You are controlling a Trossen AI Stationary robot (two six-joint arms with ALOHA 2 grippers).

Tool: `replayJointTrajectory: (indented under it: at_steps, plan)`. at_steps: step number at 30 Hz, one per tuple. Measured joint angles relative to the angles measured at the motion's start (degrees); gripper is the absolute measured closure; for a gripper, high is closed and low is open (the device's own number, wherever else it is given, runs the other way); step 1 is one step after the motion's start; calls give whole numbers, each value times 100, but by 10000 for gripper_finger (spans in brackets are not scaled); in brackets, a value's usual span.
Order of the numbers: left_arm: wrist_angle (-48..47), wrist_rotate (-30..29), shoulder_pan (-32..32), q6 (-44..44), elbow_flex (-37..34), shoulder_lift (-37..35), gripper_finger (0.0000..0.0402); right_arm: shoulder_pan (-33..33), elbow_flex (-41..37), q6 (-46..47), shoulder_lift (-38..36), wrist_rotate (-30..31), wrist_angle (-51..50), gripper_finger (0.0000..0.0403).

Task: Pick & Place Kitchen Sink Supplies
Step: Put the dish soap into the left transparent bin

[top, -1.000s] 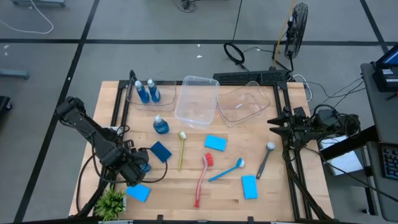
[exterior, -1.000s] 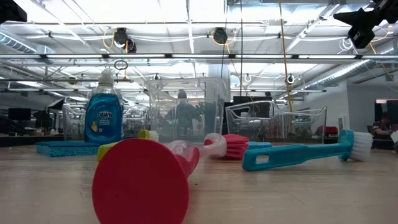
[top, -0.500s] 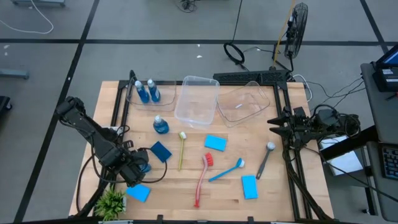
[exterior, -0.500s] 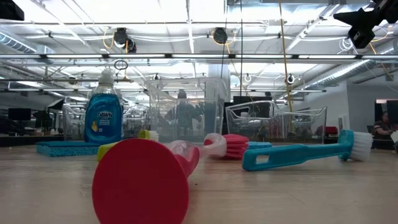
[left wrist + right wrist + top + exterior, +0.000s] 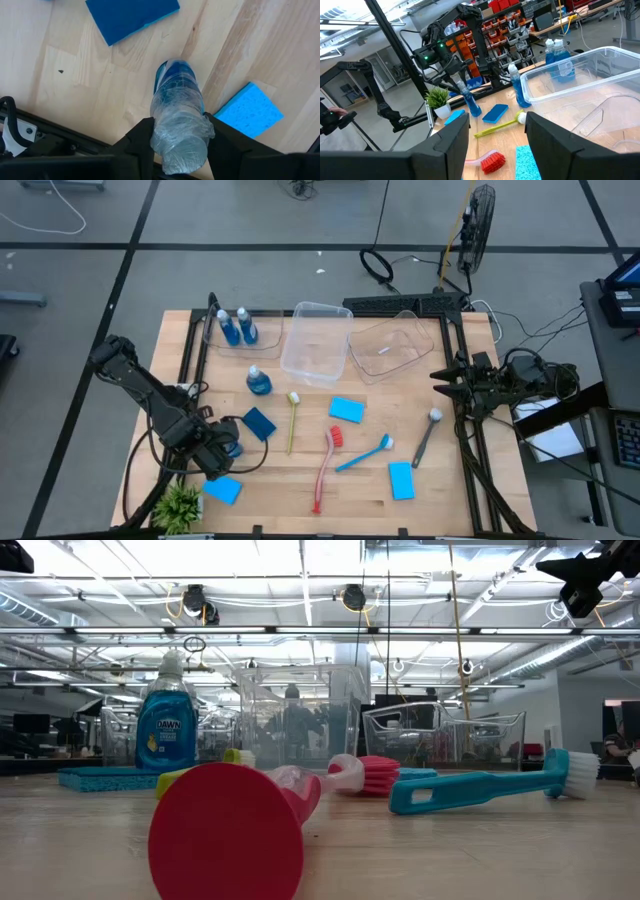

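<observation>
At the surface's (image 5: 420, 490) near-left part, the left pincer (image 5: 228, 448) is clamping a small clear bottle of blue liquid (image 5: 178, 112) between its two fingers (image 5: 142, 137). In the left wrist view the held bottle is running lengthwise straight out from the pincer, its far end hanging over bare wood between a dark blue sponge (image 5: 131, 16) and a lighter blue sponge (image 5: 251, 108); whether that end is touching the wood is hard to judge from these views.

The relation that matters for placing it is where the tubs lie. In the high view the left clear tub (image 5: 240, 330), already holding two bottles (image 5: 237, 326), is sitting at the far-left edge, almost straight ahead of the left pincer and well apart from it, with a loose standing bottle (image 5: 258, 380) roughly between the two. So the carry is likely a lift and a push away from the near edge, keeping clear of that standing bottle.

Further right, the yellow-green brush (image 5: 292, 420), red brush (image 5: 324, 465), blue brush (image 5: 362, 454) and grey brush (image 5: 425, 436) are lying with handles pointing mostly toward the near edge, with two more sponges (image 5: 346, 409) among them.

The right pincer (image 5: 438, 377) is waiting inside the right edge, its fingers parted around nothing, nearest to the grey brush.
</observation>
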Motion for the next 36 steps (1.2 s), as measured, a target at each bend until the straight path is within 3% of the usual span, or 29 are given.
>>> replayJointTrajectory:
  at_steps: [11,20,27,36]
  plan:
    - [-44,179,13,-430,-8,-67,262,0,-2,13,0,0,0,220]
    - [-103,279,70,-943,18,-536,262,0,-2,17,0,0,2,220]
    - [-739,189,480,-949,695,-752,262,0,-2,19,0,2,2,220]
    - [-1381,-239,1328,-710,2112,-763,262,0,-2,18,0,2,4,220]
